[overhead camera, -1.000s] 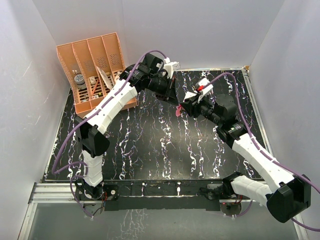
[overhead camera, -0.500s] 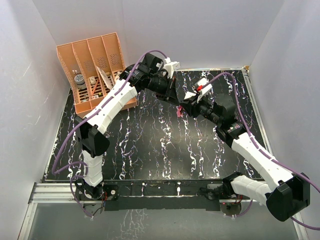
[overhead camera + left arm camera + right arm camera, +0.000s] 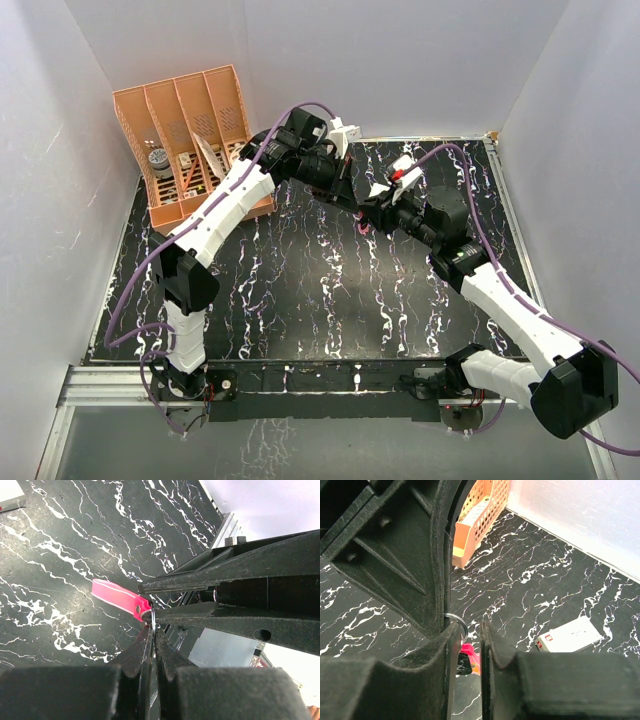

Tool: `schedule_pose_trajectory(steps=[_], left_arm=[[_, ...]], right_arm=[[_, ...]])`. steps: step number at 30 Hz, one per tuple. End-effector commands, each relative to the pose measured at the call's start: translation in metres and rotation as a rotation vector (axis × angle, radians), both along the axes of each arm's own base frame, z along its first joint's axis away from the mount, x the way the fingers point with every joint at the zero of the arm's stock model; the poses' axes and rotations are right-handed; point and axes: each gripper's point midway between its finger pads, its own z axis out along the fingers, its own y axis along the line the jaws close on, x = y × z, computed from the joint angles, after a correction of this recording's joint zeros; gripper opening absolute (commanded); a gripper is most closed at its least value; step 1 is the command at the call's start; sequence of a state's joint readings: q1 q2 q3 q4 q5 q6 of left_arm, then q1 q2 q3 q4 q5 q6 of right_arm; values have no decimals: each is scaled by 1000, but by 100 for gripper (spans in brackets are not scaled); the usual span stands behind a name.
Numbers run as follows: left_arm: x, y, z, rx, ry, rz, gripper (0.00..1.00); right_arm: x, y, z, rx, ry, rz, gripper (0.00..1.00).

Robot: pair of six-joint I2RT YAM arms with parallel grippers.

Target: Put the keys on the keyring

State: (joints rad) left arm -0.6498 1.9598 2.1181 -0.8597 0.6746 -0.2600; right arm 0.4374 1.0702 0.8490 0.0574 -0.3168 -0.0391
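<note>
The keyring is a magenta-pink strap point(image 3: 116, 595) with a thin metal ring point(image 3: 153, 620) at one end. My left gripper point(image 3: 154, 628) is shut on that ring and holds it above the table, with the strap hanging off. In the top view the left gripper point(image 3: 349, 194) and right gripper point(image 3: 369, 211) meet tip to tip over the strap point(image 3: 361, 226). In the right wrist view the ring point(image 3: 458, 622) sits at the tip of my right gripper point(image 3: 470, 629), whose fingers stand a narrow gap apart. A pale silvery strip lies along its left finger; I cannot tell if it is the key.
A small white rectangular box point(image 3: 570, 635) lies on the black marbled table point(image 3: 300, 290) beyond the grippers. An orange slotted rack point(image 3: 185, 140) with small items stands at the back left. White walls close in the table on three sides.
My right gripper has moved a little left, closing up to the left gripper's tip. The pink strap now shows less from above. The left arm has barely moved.
</note>
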Motion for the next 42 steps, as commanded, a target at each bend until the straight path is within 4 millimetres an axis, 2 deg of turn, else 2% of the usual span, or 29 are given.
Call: schedule_pose_trajectory(steps=[1, 5, 8, 11, 13, 17, 18, 23, 28, 34, 38, 42], left_arm=[[-20, 6, 31, -66, -24, -51, 0], [-20, 7, 30, -61, -29, -49, 0], [-16, 7, 30, -58, -47, -31, 1], [-10, 5, 35, -89, -93, -7, 26], [-6, 5, 40, -126, -139, 20, 39], [2, 6, 71, -258, -283, 109, 49], [3, 8, 70, -273, -298, 135, 51], [3, 31, 105, -360, -453, 264, 55], [6, 51, 133, -473, -580, 392, 58], [9, 56, 127, -516, -639, 426, 58], [6, 57, 116, -531, -655, 422, 55], [1, 61, 115, -552, -693, 415, 49]], right_arm=[[7, 2, 39, 53, -96, -8, 16], [7, 2, 39, 56, -96, -8, 2], [7, 1, 41, 69, -103, -15, 0], [8, 0, 44, 95, -112, -31, 0], [8, 0, 45, 104, -113, -32, 0], [8, -4, 50, 134, -113, -62, 0], [8, -6, 52, 136, -114, -72, 0], [6, -13, 63, 159, -123, -110, 0], [1, -18, 88, 217, -140, -130, 0], [-6, -18, 108, 296, -141, -126, 0], [-12, -13, 111, 363, -117, -93, 0], [-11, -6, 111, 376, -92, -65, 0]])
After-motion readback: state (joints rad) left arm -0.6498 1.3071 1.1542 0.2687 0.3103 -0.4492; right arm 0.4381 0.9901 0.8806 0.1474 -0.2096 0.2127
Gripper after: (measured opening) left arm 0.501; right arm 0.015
